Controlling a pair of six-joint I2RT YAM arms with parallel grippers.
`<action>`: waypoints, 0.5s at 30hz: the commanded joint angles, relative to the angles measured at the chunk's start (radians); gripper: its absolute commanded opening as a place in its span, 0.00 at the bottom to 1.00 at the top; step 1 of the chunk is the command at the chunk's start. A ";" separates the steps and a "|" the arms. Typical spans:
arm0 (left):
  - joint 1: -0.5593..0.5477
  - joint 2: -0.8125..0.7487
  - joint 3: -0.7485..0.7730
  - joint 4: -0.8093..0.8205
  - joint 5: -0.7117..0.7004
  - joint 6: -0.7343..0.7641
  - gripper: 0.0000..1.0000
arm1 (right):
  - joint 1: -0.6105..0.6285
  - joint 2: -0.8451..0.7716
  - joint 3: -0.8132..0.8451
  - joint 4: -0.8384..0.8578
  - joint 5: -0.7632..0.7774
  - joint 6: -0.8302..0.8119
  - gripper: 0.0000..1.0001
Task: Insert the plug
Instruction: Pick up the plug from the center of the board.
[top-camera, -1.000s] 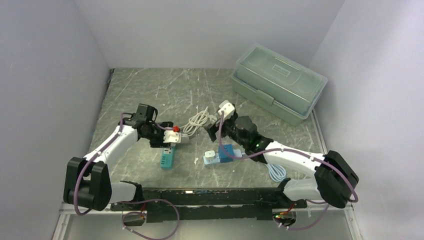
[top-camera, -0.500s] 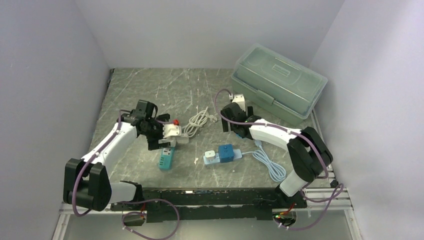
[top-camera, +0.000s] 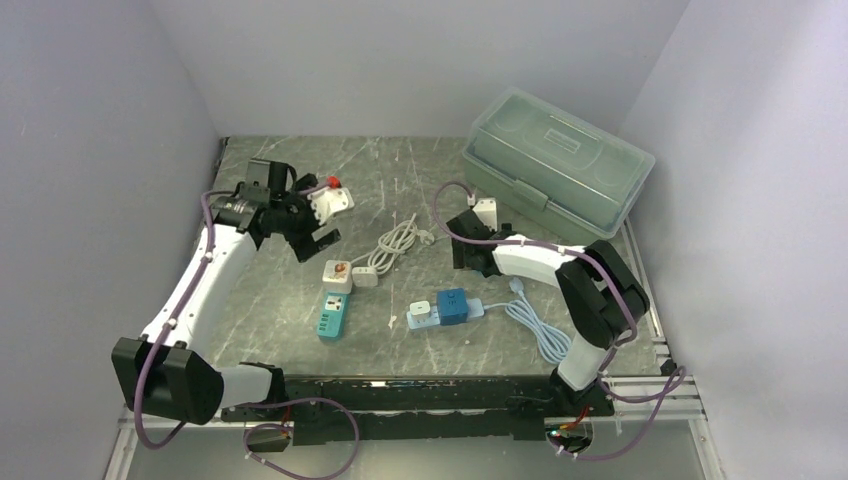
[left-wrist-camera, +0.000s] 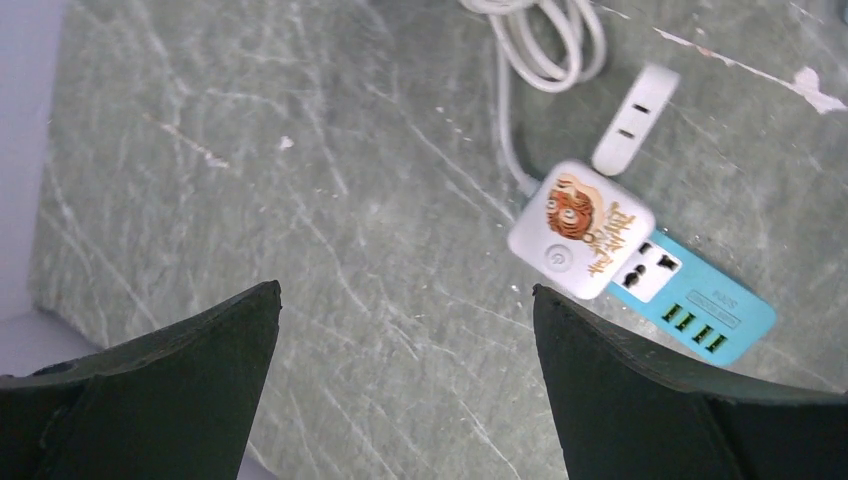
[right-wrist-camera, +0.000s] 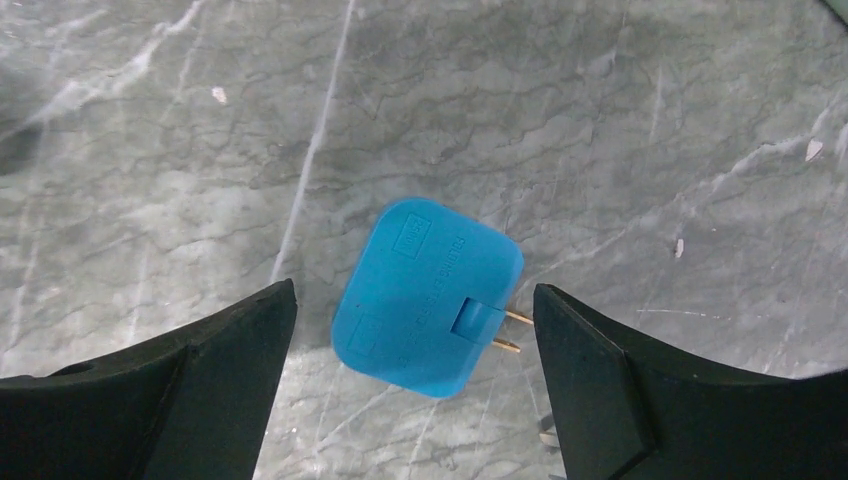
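A white cube plug with a tiger picture (top-camera: 337, 273) sits on the far end of a teal power strip (top-camera: 332, 316); both also show in the left wrist view, the cube (left-wrist-camera: 580, 228) and the strip (left-wrist-camera: 700, 310). My left gripper (top-camera: 312, 232) is open and empty, raised at the far left, away from them (left-wrist-camera: 406, 290). My right gripper (top-camera: 462, 252) is open, its jaws standing either side of a blue plug (right-wrist-camera: 425, 295) that lies flat on the table with two prongs pointing right. I cannot tell whether they touch it (right-wrist-camera: 415, 288).
A coiled white cable (top-camera: 396, 243) with a flat white plug (left-wrist-camera: 635, 120) lies mid-table. A light-blue strip with a blue cube (top-camera: 445, 308) and a looped light-blue cable (top-camera: 540, 330) lie near the front. A green lidded box (top-camera: 555, 165) stands back right.
My left gripper let go of the white tiger cube, left it on the teal strip and drew back up and left. My right arm moved right and down to the blue plug.
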 joint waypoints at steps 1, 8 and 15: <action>0.032 -0.029 0.078 0.016 -0.044 -0.139 1.00 | -0.010 0.017 0.005 0.041 0.007 0.027 0.90; 0.062 -0.048 0.143 0.029 -0.041 -0.189 1.00 | -0.016 0.008 -0.022 0.058 -0.006 0.036 0.75; 0.063 -0.077 0.195 0.052 -0.038 -0.255 1.00 | -0.017 0.018 -0.029 0.040 -0.018 0.058 0.79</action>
